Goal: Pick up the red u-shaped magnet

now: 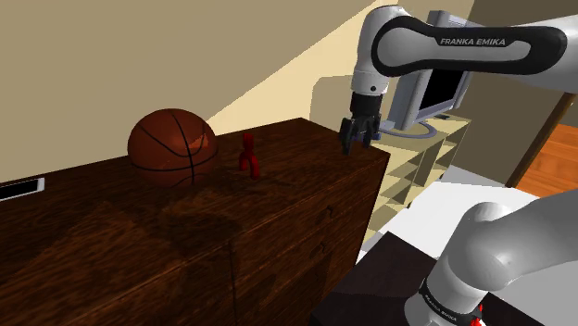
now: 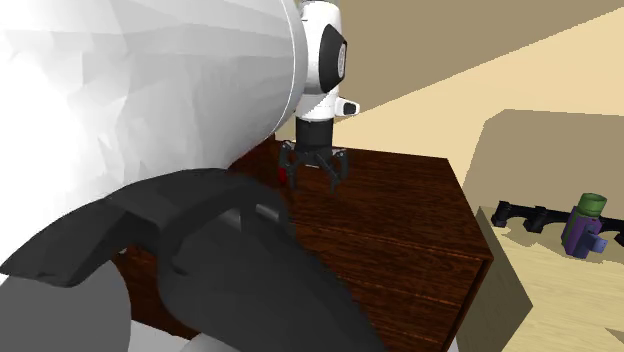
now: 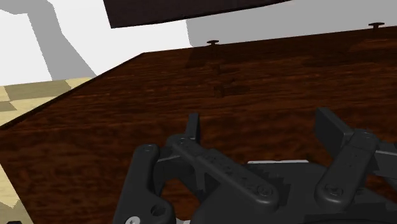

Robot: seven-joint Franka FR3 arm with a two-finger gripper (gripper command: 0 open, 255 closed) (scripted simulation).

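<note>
Shoulder view: at centre frame, the small red u-shaped magnet point(image 1: 248, 156) stands untouched on the dark wooden dresser point(image 1: 120, 231). To its right, the black gripper point(image 1: 359, 132) hovers spread and empty. Approach and grasp remain.

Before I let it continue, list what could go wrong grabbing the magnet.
1. The magnet stands close to the ball; the open tool, now at the edge of the dresser, may bump the ball and roll it.
2. The magnet is small and upright, so a glancing touch could tip it.
</note>
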